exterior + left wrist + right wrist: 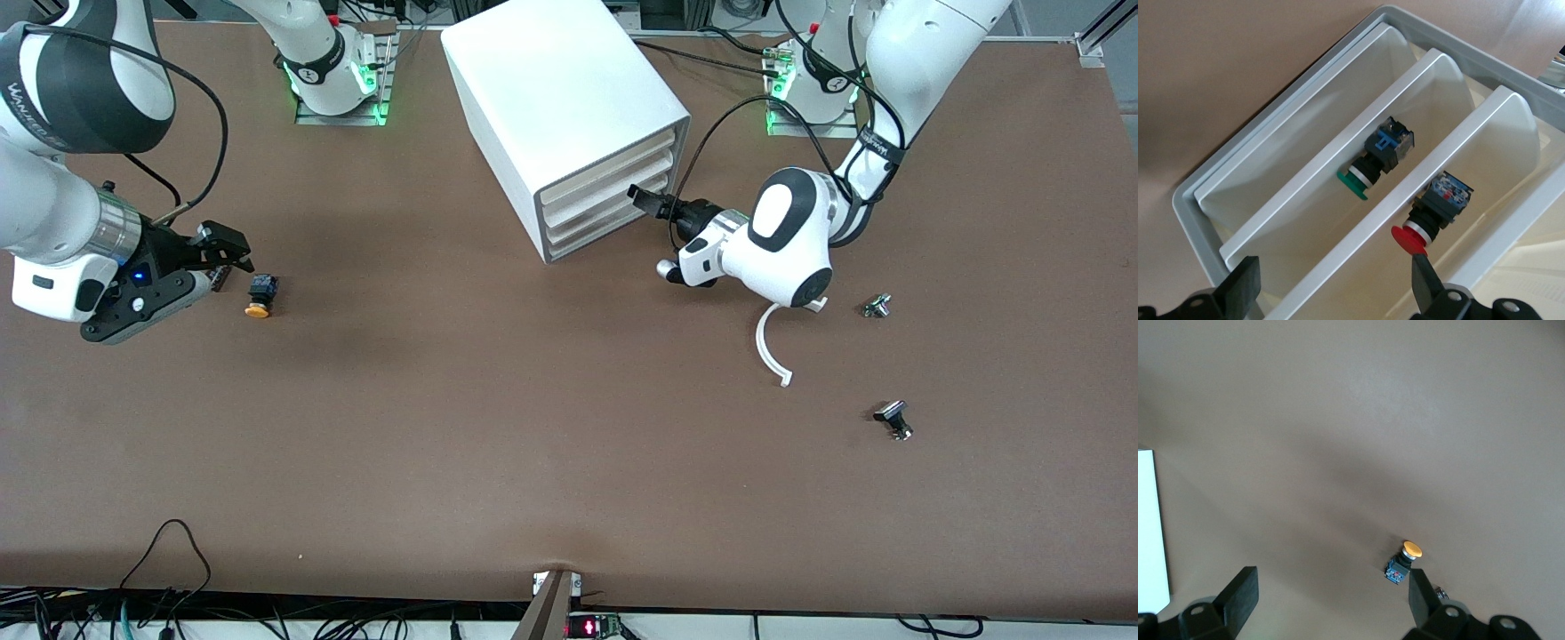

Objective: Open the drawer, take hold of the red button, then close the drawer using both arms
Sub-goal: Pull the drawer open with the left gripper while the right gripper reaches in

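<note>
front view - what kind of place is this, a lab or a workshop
Probably a robotics lab: two arms bolted at a brown table, a white drawer cabinet as a test prop, and loose cables along the table edge.

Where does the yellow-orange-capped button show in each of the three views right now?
Front view: the yellow-orange-capped button lies on the table toward the right arm's end, beside the right gripper.
Left wrist view: not in it.
Right wrist view: near the bottom edge, close to one finger.
Shared landmark: the white cabinet, a white strip at the right wrist picture's edge.
</note>
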Available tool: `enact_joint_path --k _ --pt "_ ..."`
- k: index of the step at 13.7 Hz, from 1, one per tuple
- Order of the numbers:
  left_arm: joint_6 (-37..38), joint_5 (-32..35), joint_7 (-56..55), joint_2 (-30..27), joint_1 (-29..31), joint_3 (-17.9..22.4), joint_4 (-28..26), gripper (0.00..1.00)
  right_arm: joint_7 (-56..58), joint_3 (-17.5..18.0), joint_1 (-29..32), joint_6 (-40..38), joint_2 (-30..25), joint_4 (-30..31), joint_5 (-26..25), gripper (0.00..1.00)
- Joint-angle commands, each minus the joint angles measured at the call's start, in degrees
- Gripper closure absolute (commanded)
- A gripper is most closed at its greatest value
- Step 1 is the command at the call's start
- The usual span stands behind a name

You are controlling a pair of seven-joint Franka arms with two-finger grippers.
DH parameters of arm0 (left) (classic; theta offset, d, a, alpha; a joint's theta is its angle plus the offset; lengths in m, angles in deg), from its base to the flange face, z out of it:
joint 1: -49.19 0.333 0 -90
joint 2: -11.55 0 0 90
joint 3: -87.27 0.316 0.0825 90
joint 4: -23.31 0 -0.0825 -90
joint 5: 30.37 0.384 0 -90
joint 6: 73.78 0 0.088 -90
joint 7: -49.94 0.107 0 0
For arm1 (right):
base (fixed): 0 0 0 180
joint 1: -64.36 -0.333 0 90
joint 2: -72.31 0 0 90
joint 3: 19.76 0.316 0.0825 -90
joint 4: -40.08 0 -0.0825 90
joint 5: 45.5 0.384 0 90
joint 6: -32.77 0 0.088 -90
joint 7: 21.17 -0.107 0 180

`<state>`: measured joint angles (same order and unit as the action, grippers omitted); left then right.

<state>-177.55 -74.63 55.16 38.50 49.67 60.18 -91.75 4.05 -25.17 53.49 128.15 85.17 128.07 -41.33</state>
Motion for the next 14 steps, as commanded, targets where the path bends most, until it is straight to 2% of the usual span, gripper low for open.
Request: enact_joint_path --k 1,9,10,12,13,14 --pt "-1.62 -1.44 4.09 0.56 -0.57 0.02 -0.69 0.0 0.45 -0.31 -0.03 0.33 0.06 -0.27 -0.38 0.0" --pt "-1.71 -6.01 5.16 0.3 -1.36 -0.94 -4.03 0.09 0.62 -0.31 -0.47 0.42 0.5 -0.27 -0.38 0.0" --pt "-1.71 -6.01 5.16 0.21 -1.36 -1.55 -4.38 0.14 0.62 -0.31 -0.47 0.42 0.5 -0.27 -0.38 0.0" --pt "-2.06 -5.92 5.16 -0.05 -1.36 -2.09 -4.74 0.35 0.62 -0.31 -0.47 0.42 0.5 -0.27 -0.38 0.0" --pt "-2.06 -5.92 5.16 -0.05 -1.36 -2.09 -4.74 0.38 0.62 -0.31 -0.47 0.42 0.5 -0.27 -0.38 0.0" --pt "-2.06 -5.92 5.16 -0.05 -1.36 -2.09 -4.74 0.47 0.62 -0.31 -0.56 0.42 0.5 -0.27 -0.38 0.0"
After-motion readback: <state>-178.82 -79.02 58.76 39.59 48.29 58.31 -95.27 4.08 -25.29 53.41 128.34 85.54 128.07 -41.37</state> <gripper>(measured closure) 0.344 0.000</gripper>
